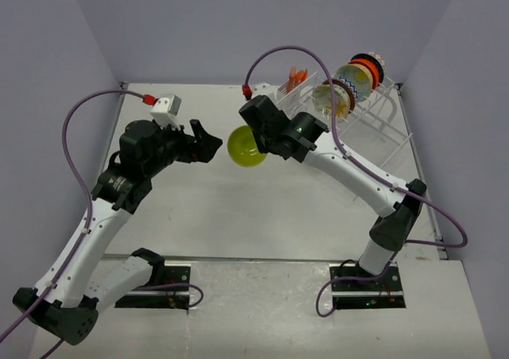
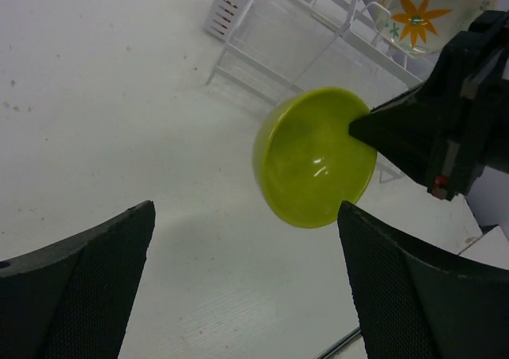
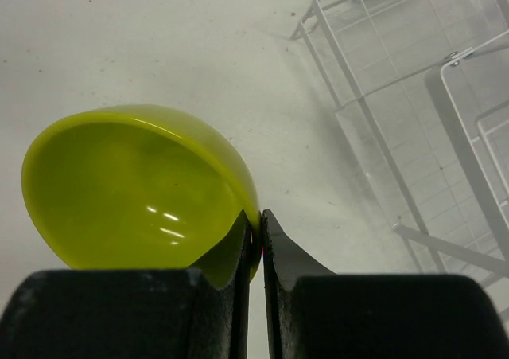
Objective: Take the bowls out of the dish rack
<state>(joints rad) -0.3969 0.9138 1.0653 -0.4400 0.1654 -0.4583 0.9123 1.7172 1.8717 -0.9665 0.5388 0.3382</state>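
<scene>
My right gripper (image 1: 256, 139) is shut on the rim of the lime green bowl (image 1: 246, 146) and holds it above the table, left of the dish rack (image 1: 374, 112). The bowl takes up the left part of the right wrist view (image 3: 135, 188), pinched at its rim (image 3: 256, 224), and shows in the left wrist view (image 2: 314, 156). My left gripper (image 1: 208, 144) is open and empty, just left of the bowl. A white floral bowl (image 1: 330, 96), a yellow-centred bowl with blue zigzag (image 1: 354, 78) and an orange-red bowl (image 1: 371, 63) stand on edge in the rack.
A small utensil basket (image 1: 290, 88) with orange utensils (image 1: 297, 76) sits at the rack's back-left corner. The rack's white wire tiers show in the right wrist view (image 3: 413, 112). Grey walls close in the table on three sides.
</scene>
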